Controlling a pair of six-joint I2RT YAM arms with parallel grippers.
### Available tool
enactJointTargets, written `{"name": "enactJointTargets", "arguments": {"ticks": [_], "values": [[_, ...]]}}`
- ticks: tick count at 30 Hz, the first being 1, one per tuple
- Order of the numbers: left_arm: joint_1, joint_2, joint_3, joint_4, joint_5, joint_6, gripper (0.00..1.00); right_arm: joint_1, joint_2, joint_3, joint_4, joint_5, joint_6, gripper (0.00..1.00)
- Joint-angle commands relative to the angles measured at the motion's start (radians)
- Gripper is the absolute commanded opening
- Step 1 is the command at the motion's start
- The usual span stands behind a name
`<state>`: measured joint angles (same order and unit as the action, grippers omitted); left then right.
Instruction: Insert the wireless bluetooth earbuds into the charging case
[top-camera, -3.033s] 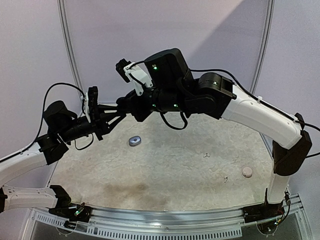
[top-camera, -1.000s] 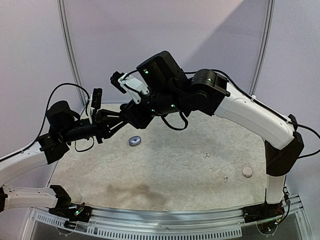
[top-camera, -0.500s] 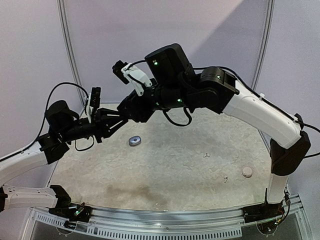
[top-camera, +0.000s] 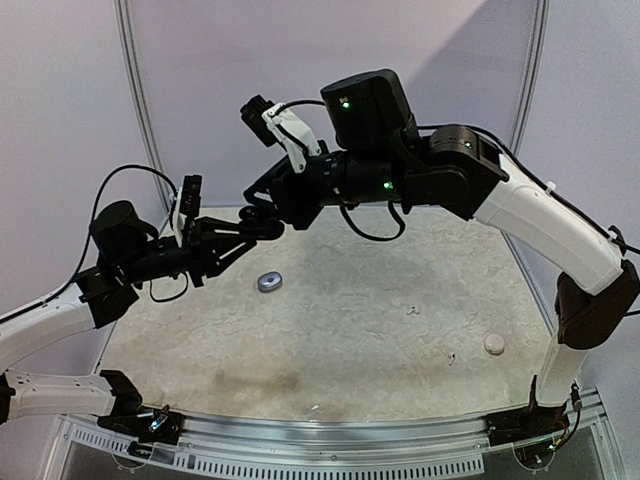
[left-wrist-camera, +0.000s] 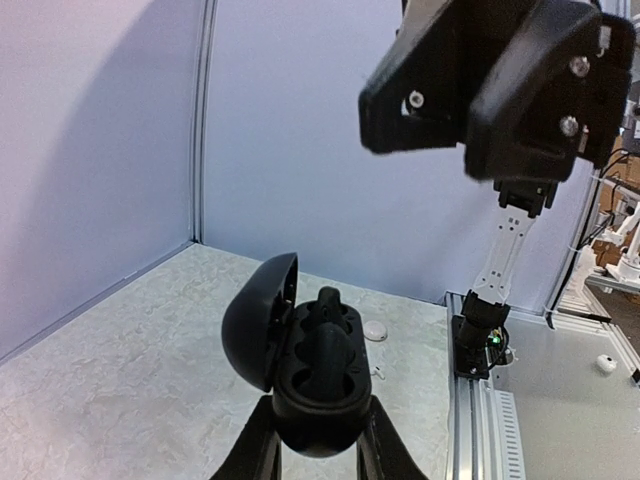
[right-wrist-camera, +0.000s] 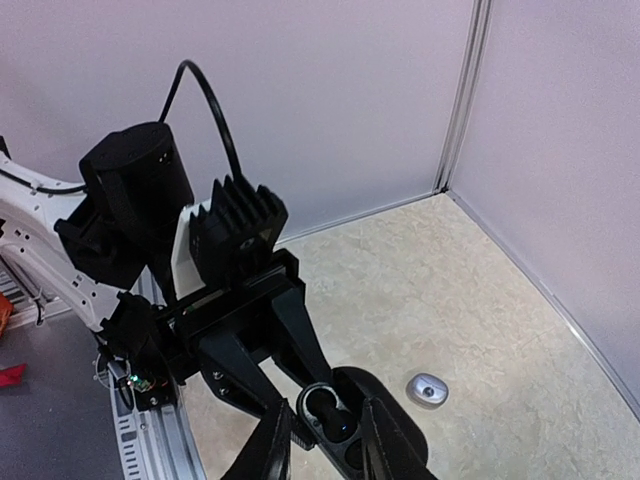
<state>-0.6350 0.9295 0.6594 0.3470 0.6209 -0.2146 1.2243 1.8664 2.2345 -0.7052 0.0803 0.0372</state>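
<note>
I work in a robotics lab booth: plain lavender panel walls (top-camera: 200, 80) enclose my speckled table (top-camera: 350, 330), edged by a slotted aluminium rail (top-camera: 330, 445).

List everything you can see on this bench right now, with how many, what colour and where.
black case: one, black, lid open, held in the air above the table.
grey case: one, silvery grey, lying on the table, left of centre.
round case: one, pale pinkish white, on the table near the right edge.
small bits: three, pale, scattered on the table; too small to identify.
table: one, mottled beige.
left gripper: one, black, shut on the black case.
right gripper: one, black, open, just above the black case.
</note>
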Motion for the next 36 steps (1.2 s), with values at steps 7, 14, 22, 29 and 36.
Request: {"name": "enactJointTargets", "arguments": {"ticks": [7, 14, 22, 29, 36], "values": [[-0.013, -0.004, 0.012, -0.006, 0.032, 0.088, 0.00, -0.013, 0.042, -0.012, -0.023, -0.029, 0.017, 0.14], [-0.014, -0.001, 0.017, -0.015, 0.033, 0.119, 0.00, -0.016, 0.072, -0.021, -0.027, -0.063, 0.029, 0.07], [-0.014, -0.004, 0.017, -0.011, 0.013, 0.097, 0.00, -0.018, 0.076, -0.061, -0.052, -0.058, 0.029, 0.03], [-0.012, -0.005, 0.017, -0.009, 0.009, 0.091, 0.00, -0.022, 0.084, -0.069, -0.072, -0.042, 0.034, 0.02], [-0.012, 0.007, 0.000, -0.075, 0.004, 0.179, 0.00, -0.038, 0.045, 0.014, 0.030, -0.136, 0.024, 0.06]]}}
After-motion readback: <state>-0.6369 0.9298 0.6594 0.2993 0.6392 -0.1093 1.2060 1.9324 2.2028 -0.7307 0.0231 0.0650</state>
